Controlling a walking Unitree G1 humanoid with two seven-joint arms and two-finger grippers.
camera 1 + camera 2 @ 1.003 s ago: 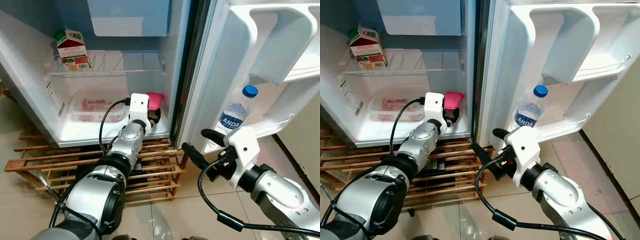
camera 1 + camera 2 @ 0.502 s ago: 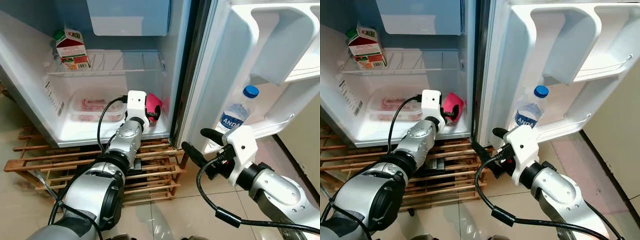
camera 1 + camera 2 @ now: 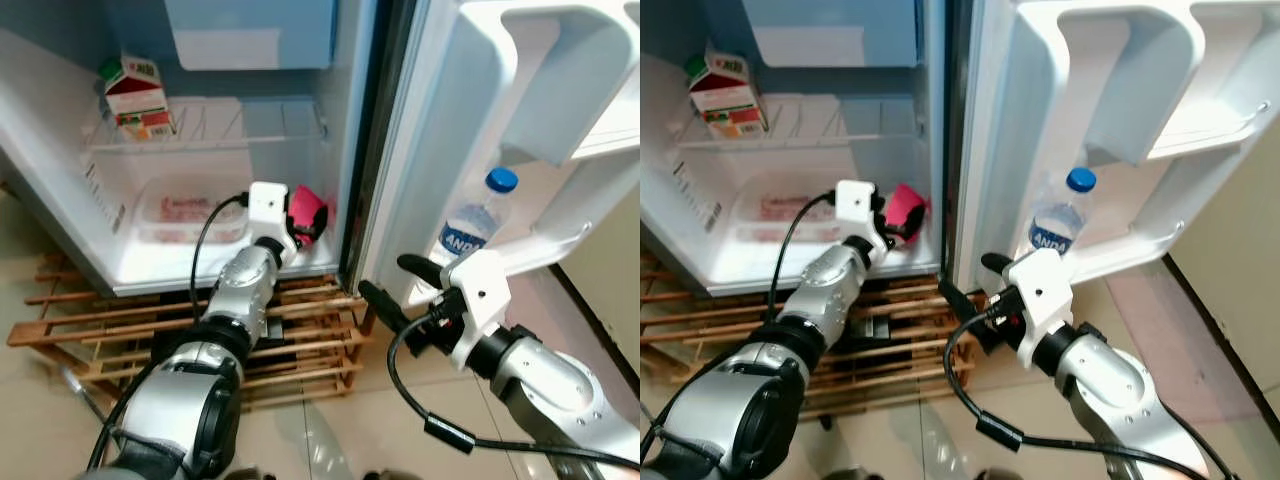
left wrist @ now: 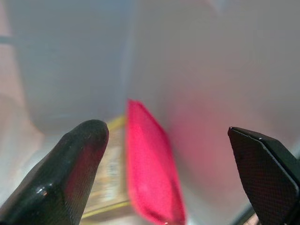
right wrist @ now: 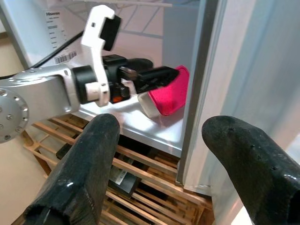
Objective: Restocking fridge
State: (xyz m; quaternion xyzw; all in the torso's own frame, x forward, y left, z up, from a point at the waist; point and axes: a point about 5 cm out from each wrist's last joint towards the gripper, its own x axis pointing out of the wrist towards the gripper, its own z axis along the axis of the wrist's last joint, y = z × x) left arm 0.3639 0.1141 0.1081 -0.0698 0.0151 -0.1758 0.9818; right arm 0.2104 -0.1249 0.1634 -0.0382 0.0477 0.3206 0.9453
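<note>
A small container with a pink lid [image 3: 306, 212] sits tilted at the right front of the fridge floor, leaning toward the right wall. My left gripper [image 3: 299, 228] reaches into the fridge, open. In the left wrist view the pink lid [image 4: 150, 178] lies just beyond the two spread fingertips [image 4: 89, 140]. The right wrist view shows those fingers [image 5: 150, 75] at the container's [image 5: 171, 91] side. A water bottle [image 3: 474, 226] with a blue cap stands in the lower door shelf. My right gripper [image 3: 392, 282] hovers open just below the bottle, in front of the door.
A milk carton [image 3: 134, 94] stands on the wire shelf [image 3: 260, 140] at the left. A clear tray of meat [image 3: 190, 210] lies on the fridge floor. A wooden slat rack [image 3: 310, 345] sits under the fridge. The open door's upper shelf [image 3: 600, 150] juts out at right.
The pink-lidded container has tipped from upright to a lean against the right wall. My left gripper has shifted slightly. The right arm has hardly moved; the camera has drifted a little.
</note>
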